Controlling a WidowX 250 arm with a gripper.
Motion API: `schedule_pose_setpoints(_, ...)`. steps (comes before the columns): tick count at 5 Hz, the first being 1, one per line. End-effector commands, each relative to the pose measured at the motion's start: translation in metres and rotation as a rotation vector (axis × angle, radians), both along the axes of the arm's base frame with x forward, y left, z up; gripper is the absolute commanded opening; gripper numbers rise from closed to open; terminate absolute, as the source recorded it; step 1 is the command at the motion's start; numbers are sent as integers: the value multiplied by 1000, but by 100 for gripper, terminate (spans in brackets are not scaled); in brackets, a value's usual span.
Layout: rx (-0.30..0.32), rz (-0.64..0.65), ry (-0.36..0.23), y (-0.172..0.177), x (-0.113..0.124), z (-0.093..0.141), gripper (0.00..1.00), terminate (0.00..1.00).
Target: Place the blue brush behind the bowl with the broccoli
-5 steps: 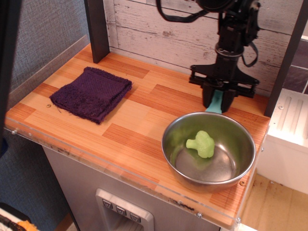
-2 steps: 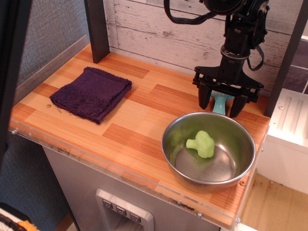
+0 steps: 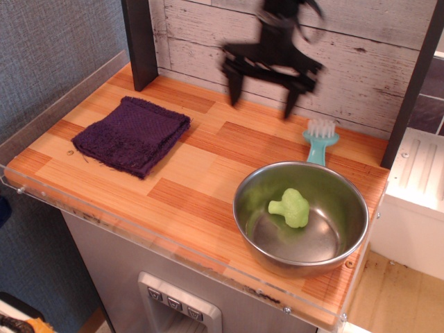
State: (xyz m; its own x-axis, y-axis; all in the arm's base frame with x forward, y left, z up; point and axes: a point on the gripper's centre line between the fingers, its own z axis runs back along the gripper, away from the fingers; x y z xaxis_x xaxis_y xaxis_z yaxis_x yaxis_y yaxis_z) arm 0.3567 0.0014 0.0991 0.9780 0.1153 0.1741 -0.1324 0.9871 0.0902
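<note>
The blue brush (image 3: 320, 141) lies on the wooden counter just behind the steel bowl (image 3: 333, 239), its white bristles pointing toward the back wall. The green broccoli (image 3: 291, 207) sits inside the bowl. My gripper (image 3: 266, 96) is blurred by motion, raised above the counter to the left of the brush. Its two fingers are spread wide apart and hold nothing.
A folded dark purple towel (image 3: 132, 134) lies at the left of the counter. A dark post (image 3: 141, 43) stands at the back left and another (image 3: 413, 83) at the right edge. A whitewashed plank wall runs along the back.
My gripper opened, left the brush on the counter behind the bowl, then rose and swung to the left. The brush now lies fully in view.
</note>
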Motion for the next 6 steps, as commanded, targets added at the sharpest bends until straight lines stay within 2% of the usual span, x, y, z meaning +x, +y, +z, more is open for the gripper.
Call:
schedule_pose_setpoints(1, -21, -11, 65, 31, -22, 9, 100, 0)
schedule_pose_setpoints(2, -58, -46, 115, 41, -27, 5, 100, 0)
schedule_pose_setpoints(3, -33, -141, 176, 49, -30, 5, 100, 0)
schedule_pose_setpoints(6, -33, -141, 176, 49, -30, 5, 100, 0)
